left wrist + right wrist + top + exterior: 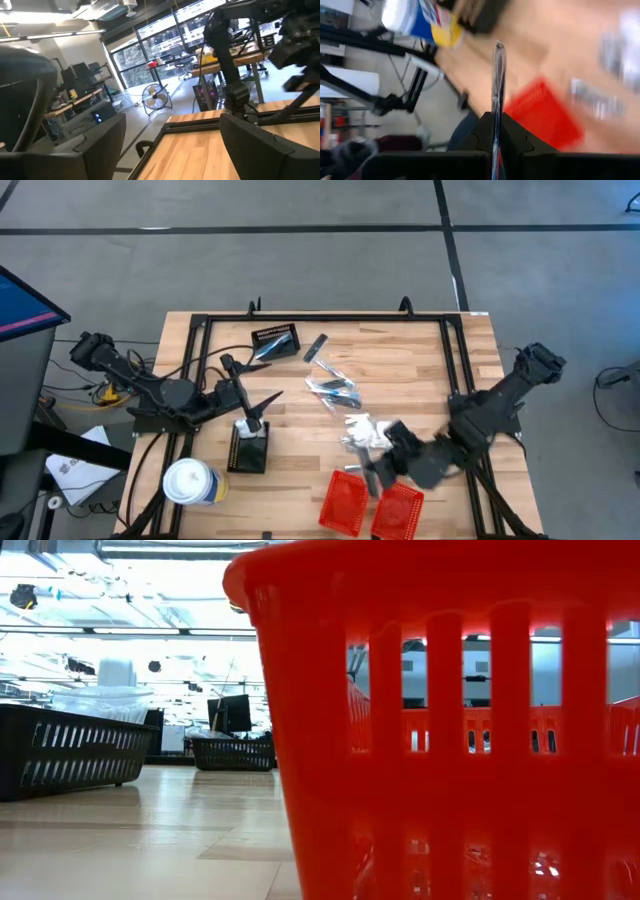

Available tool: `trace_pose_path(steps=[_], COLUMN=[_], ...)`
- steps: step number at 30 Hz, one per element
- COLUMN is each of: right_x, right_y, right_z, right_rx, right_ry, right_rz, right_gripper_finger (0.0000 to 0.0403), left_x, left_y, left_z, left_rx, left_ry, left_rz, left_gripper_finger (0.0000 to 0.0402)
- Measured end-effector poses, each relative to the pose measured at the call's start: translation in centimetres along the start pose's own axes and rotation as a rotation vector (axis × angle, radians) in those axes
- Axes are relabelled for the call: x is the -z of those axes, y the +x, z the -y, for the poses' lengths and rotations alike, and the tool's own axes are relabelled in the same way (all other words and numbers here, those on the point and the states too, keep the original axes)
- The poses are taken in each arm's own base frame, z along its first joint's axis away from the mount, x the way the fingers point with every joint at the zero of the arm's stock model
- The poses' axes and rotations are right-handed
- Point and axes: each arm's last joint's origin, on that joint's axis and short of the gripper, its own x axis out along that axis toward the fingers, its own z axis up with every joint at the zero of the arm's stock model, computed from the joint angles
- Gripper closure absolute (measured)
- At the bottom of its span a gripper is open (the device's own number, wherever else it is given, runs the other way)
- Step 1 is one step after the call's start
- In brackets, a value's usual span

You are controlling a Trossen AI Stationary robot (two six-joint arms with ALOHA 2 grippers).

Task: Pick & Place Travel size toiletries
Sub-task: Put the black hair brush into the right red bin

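The toiletries lie loose on the table's middle: silvery tubes and sachets [335, 390] and white wrapped packets [363, 430]. My right gripper [373, 473] hovers at the far edge of the two red baskets [345, 502], shut on a thin silvery sachet [498, 75] that shows edge-on. My left gripper [252, 398] is open above the near black basket [250, 448]. In the left wrist view its fingers [175, 150] stand wide apart with nothing between them. My right gripper pinches the thin sachet between its two fingers by one end [496, 127]. The rest sticks straight out past the fingertips, its free end [498, 50] lifted clear above the table and the red basket [540, 115].
A second black basket [275, 340] stands near the far left rail. A white lidded cup with a blue and yellow label [190, 482] sits at the near left corner. The low view is filled by a red basket's slotted wall [450, 720]. Black frame rails edge the table.
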Motion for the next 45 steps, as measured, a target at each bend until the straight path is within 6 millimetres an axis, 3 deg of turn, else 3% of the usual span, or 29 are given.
trace_pose_path(steps=[6,10,13,18,24,36,45], right_x=[5.5,8.4,9.3,9.0,8.0,8.1,6.3], right_y=[-0.7,0.8,2.1,4.0,4.1,6.4,7.4], right_z=[1.3,2.7,3.5,4.1,5.1,5.7,5.5], right_rx=[0.072,0.205,0.296,0.424,0.573,0.653,0.623], right_ry=[0.282,0.381,0.391,0.404,0.388,0.348,0.29], right_rz=[-0.091,-0.159,-0.196,-0.261,-0.278,-0.365,-0.364], right_gripper_finger=[0.0401,0.0402,0.0402,0.04,0.0399,0.0397,0.0378], left_x=[-0.3,-0.8,-1.1,-1.3,-1.4,-1.4,-1.5], left_y=[-0.7,-1.5,-2.1,-2.7,-2.7,-2.7,-2.7], left_z=[0.5,0.7,0.8,1.0,1.0,1.0,1.0], left_rx=[0.039,0.073,0.101,0.128,0.132,0.133,0.131], left_ry=[0.001,-0.015,-0.03,-0.036,-0.038,-0.036,-0.041], left_rz=[0.017,0.037,0.055,0.067,0.072,0.075,0.077], left_gripper_finger=[0.0089,0.0088,0.0091,0.0097,0.01,0.0101,0.0101])
